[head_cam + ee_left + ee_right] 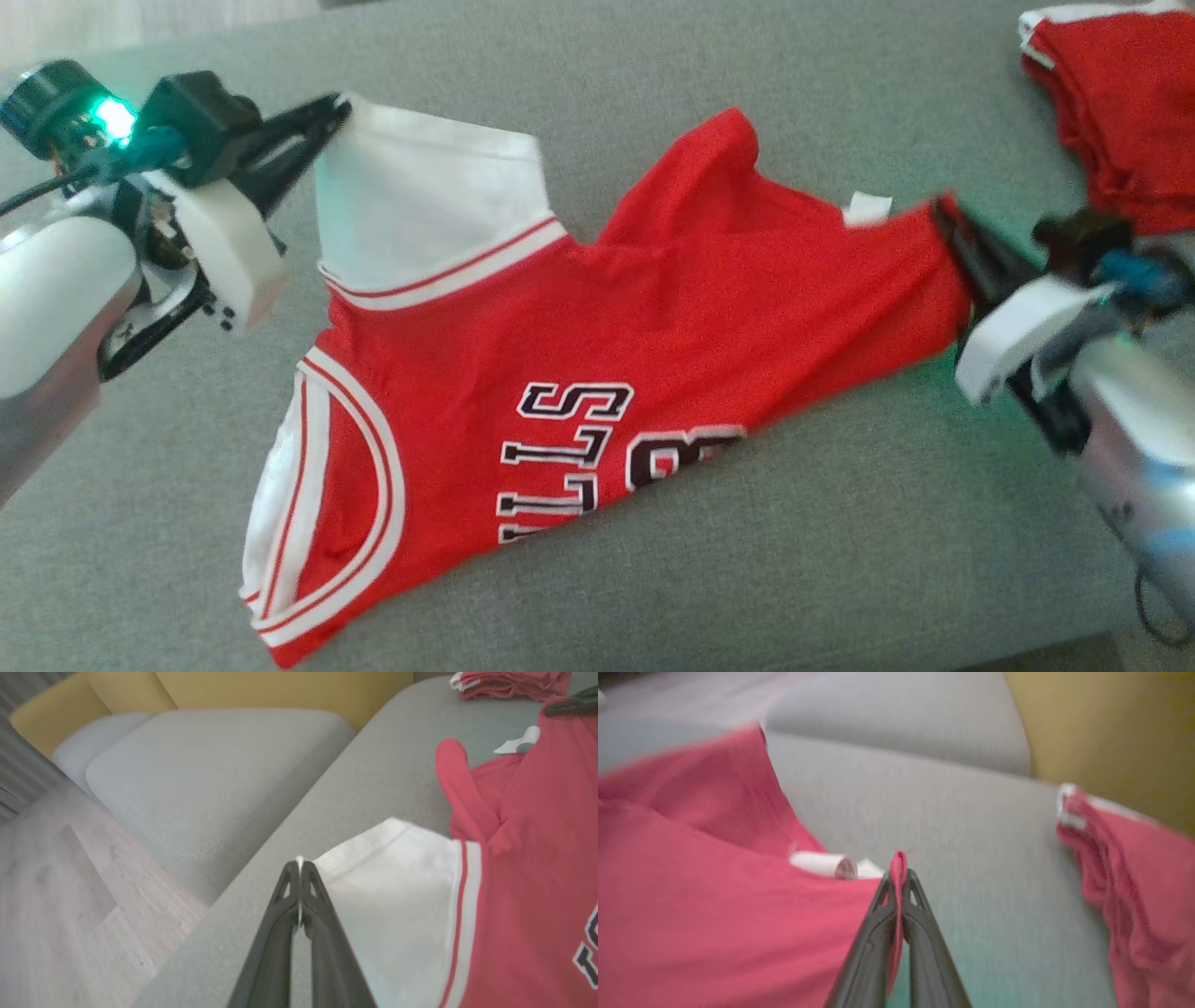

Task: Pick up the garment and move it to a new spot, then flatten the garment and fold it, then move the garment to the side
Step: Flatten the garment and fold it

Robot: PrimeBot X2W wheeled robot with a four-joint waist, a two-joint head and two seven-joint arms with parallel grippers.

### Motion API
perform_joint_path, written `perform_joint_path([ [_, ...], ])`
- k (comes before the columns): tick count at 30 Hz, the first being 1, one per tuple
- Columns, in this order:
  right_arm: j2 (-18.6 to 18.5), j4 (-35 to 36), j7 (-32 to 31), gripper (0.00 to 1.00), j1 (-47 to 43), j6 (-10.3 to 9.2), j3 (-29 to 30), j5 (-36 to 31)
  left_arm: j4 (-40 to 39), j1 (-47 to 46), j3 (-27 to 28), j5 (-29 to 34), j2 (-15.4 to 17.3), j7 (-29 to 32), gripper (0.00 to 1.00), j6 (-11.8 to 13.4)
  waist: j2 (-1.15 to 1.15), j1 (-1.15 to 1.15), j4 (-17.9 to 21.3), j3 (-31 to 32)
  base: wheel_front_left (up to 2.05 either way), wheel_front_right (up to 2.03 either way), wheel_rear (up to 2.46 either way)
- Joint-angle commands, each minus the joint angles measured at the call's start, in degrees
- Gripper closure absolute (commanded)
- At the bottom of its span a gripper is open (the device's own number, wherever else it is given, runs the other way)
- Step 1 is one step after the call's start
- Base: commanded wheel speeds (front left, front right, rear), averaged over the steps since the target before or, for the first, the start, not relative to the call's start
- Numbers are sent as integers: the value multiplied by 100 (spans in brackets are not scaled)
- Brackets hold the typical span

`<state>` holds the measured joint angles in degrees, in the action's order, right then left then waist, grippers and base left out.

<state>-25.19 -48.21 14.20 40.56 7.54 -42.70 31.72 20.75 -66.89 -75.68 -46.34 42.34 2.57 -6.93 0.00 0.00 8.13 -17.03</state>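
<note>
Left claw [299,862] pinches only the white corner tip, right claw [900,872] a thin red hem fold, of the garment [560,355] lying across the grey cushion [840,541]; stretch it hard and you risk either hold slipping free.

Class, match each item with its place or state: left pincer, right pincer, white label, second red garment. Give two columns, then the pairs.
Column 1:
1 left pincer
2 right pincer
3 white label
4 second red garment

Column 2:
A lies apart, far right on the grey cushion
B shut on the white corner of the jersey
C sticks out at the jersey's edge
D shut on the jersey's red edge

Pairs: 1-B; 2-D; 3-C; 4-A
</note>
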Motion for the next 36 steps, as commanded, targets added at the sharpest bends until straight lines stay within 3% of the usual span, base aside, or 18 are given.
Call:
perform_joint_path([
  [1, -143, 303, 75, 100, 137, -5, 82, -3, -26, -230, 355, 69, 244, -130, 100, 87, 0, 0, -22, 120, 0, 0, 0],
  [10, -766, 2179, 79, 100, 73, -5, 973, 226, -368, -141, 782, 549, 779, -1503, 100, 818, 0, 0, -246, 849, 0, 0, 0],
  [16, -1145, 2881, 79, 100, 85, -5, 1353, 303, -901, -95, 1121, 806, 1323, -1722, 100, 1143, 0, 0, -421, 1359, 0, 0, 0],
  [22, -1512, 3457, 73, 100, 252, -5, 1671, 357, -1623, -373, 1591, 1119, 1770, -1752, 100, 1306, 0, 0, -450, 1728, 0, 0, 0],
  [26, -1670, 3779, -21, 100, 456, -5, 1887, 348, -2072, -641, 1885, 1279, 1993, -1754, 100, 1348, 0, 0, -398, 1795, 0, 0, 0],
  [30, -1687, 3854, -201, 100, 677, -5, 1928, 315, -2171, -941, 2057, 1303, 1981, -1747, 100, 1266, 0, 0, -362, 1731, 0, 0, 0],
  [33, -1603, 3695, -329, 100, 910, -5, 1803, 340, -1976, -1171, 2068, 1194, 1789, -1630, 100, 1022, 0, 0, -352, 1559, 0, 0, 0],
  [34, -1514, 3523, -381, 100, 1120, -5, 1670, 372, -1732, -1389, 1994, 1266, 1655, -1494, 100, 778, 0, 0, -354, 1337, 0, 0, 0],
  [36, -1405, 3296, -388, 100, 1360, -5, 1532, 376, -1449, -1640, 1845, 1539, 1492, -1409, 100, 531, 0, 0, -373, 1076, 0, 0, 0],
])
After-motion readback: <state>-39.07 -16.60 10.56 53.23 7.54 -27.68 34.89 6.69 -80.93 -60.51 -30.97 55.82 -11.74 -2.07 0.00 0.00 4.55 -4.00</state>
